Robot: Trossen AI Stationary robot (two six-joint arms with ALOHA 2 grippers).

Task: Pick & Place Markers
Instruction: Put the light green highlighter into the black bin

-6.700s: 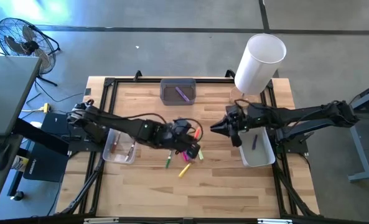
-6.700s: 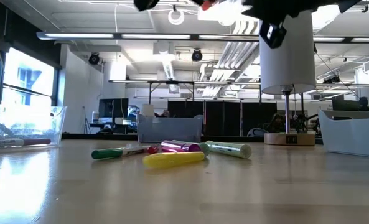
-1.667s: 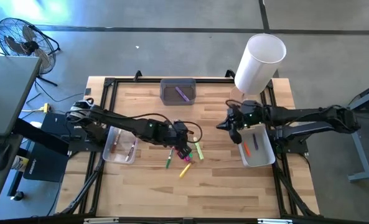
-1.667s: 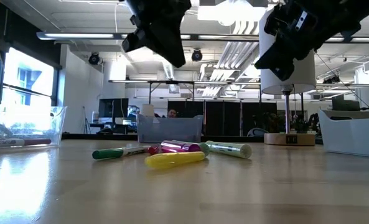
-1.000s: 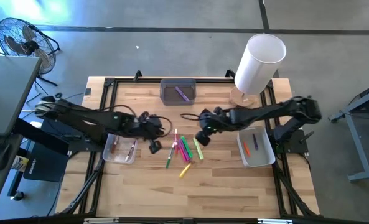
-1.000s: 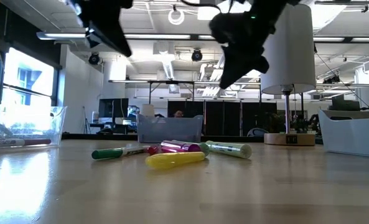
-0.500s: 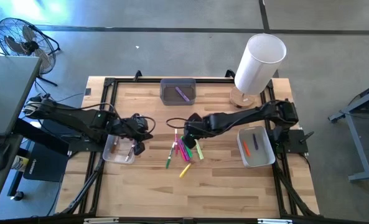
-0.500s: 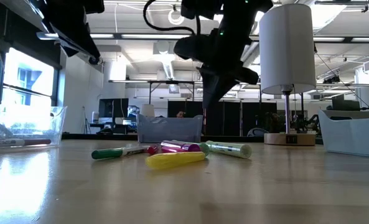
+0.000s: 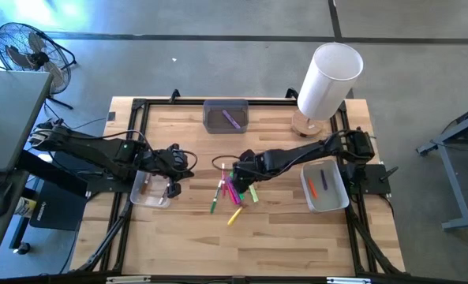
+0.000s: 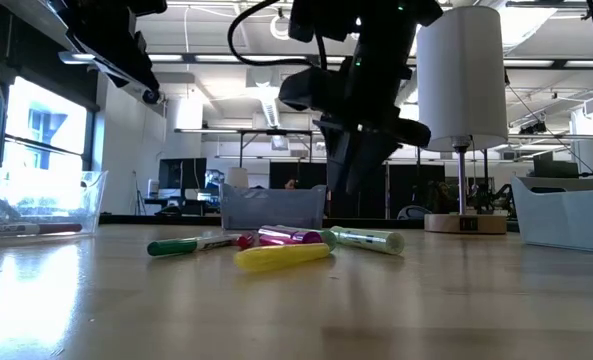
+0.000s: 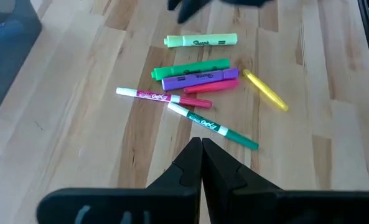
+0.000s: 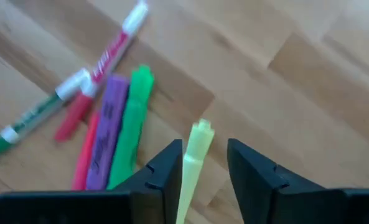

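Wooden table [image 9: 281, 217] still carries most of the work: a cluster of markers lies loose at its middle, while a few already sit in bins. Sorted so far, judging by how things lie, are a purple marker [image 9: 233, 119] in the grey bin [image 9: 226, 104] at the far edge, an orange marker [image 9: 313, 189] and a purple one in the white bin [image 9: 335, 199] on the right, and a couple of markers in the clear bin [image 9: 141, 197] on the left. Left on the wood are the yellow-green highlighter [image 12: 191, 163], a green highlighter [image 12: 130, 124], a purple one, a pink one, a thin red-and-white marker [image 11: 162, 96], a thin green marker [image 11: 214, 127] and a yellow highlighter [image 11: 266, 91]. The right gripper [image 12: 198, 169] hangs low over the pile, jaws parted with the yellow-green highlighter between them but not yet pinched. The left gripper [image 11: 201, 151] is closed and empty, poised above the clear bin. Roughly seven picks seem to remain.
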